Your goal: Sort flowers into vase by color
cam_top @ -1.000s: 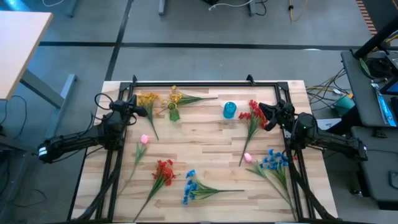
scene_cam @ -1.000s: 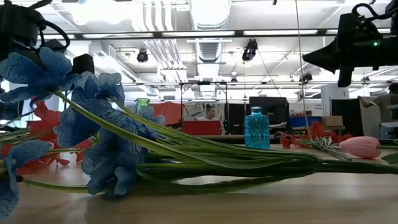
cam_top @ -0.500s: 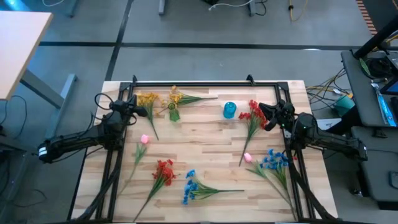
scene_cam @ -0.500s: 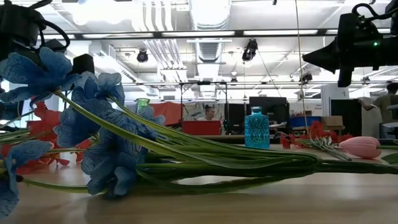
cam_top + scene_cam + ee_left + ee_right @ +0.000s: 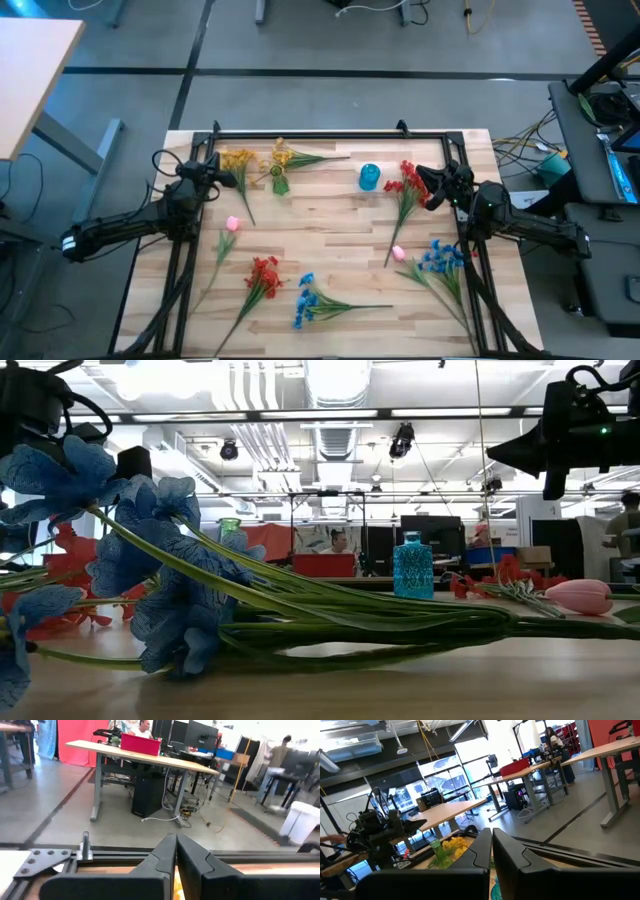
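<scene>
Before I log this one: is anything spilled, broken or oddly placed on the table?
Nothing looks damaged or spilled. The flowers lie scattered flat across the table, none yet in the blue vase, which stands upright. Both grippers, left and right, hang shut and empty.

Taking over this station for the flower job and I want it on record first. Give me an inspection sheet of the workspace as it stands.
Surface: wooden table, black frame around it.
Job's things: blue vase upright at the back; yellow flowers, red flowers, blue flowers and pink buds lying loose, none in the vase.
Clutter: nothing seen.
Grippers: left tool shut, empty, by the yellow flowers; right tool shut, empty, by red flowers.
Cables: loose on the floor to the right.
Surroundings: desks, people far behind.
</scene>
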